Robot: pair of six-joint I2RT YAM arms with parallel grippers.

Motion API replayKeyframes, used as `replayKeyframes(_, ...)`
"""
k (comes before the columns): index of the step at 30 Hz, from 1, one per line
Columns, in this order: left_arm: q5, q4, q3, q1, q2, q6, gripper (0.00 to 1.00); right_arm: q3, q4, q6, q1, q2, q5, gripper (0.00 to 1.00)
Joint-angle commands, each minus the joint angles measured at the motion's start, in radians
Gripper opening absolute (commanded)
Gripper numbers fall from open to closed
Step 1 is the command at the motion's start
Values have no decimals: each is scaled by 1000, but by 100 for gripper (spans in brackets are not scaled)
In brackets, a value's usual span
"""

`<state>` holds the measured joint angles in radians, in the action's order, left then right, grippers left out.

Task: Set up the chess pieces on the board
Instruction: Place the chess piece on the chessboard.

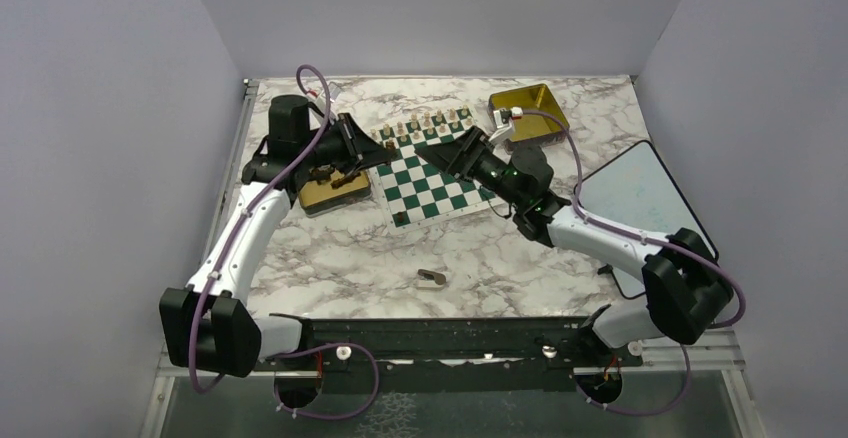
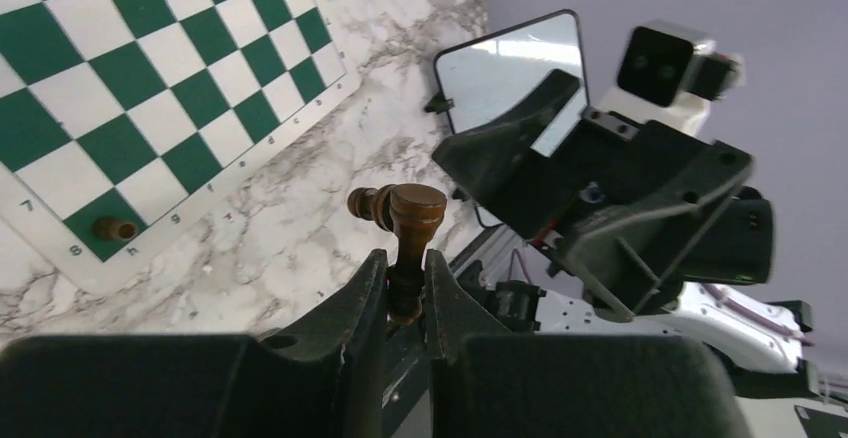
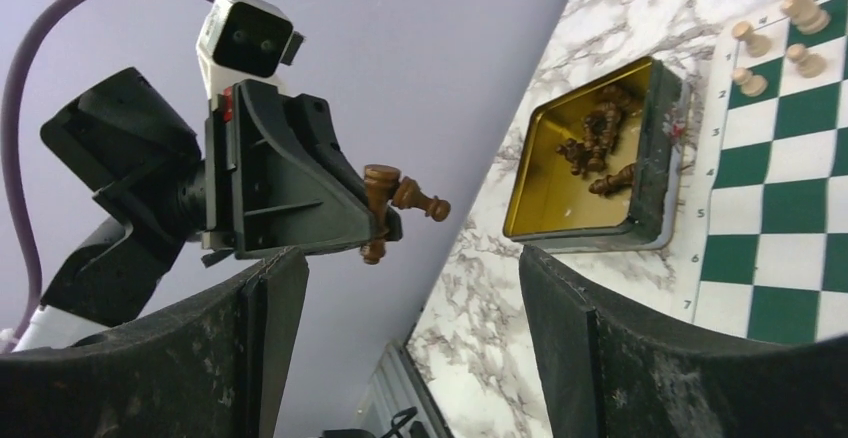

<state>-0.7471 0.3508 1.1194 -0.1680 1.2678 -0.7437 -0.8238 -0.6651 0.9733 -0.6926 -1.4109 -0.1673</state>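
My left gripper (image 2: 405, 258) is shut on a dark brown chess piece (image 2: 412, 220), held above the marble by the board's left edge (image 1: 378, 150). A second dark piece (image 2: 364, 201) juts out beside it; I cannot tell if it is clamped too. Both show in the right wrist view (image 3: 380, 208). My right gripper (image 3: 405, 283) is open and empty, hovering over the green and white board (image 1: 425, 178) and facing the left gripper. One dark piece (image 2: 113, 229) stands on a near corner square. More dark pieces (image 3: 598, 138) lie in a gold tin (image 3: 590, 233).
Pale pieces (image 1: 430, 123) line the board's far rows. A second gold tin (image 1: 528, 110) sits at the back right. A flat grey tablet-like panel (image 1: 640, 198) lies at the right. A small dark object (image 1: 432, 278) lies on the marble in front of the board.
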Motion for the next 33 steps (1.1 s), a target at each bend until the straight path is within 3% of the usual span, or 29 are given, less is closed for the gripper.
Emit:
replayKeyframes(1,-72,-127,1,-5,-54,-143,8,-30,-207,120,-4,-58,-55,80)
replayKeyframes(18,-81,-278,-20,-32,-99,-323,8,-89,-551,385,-4,-244,-113,83)
replayKeyframes(33,-67,-369,-37,-53,-106,-379,8,-106,-665,464,-4,-295,-126,80)
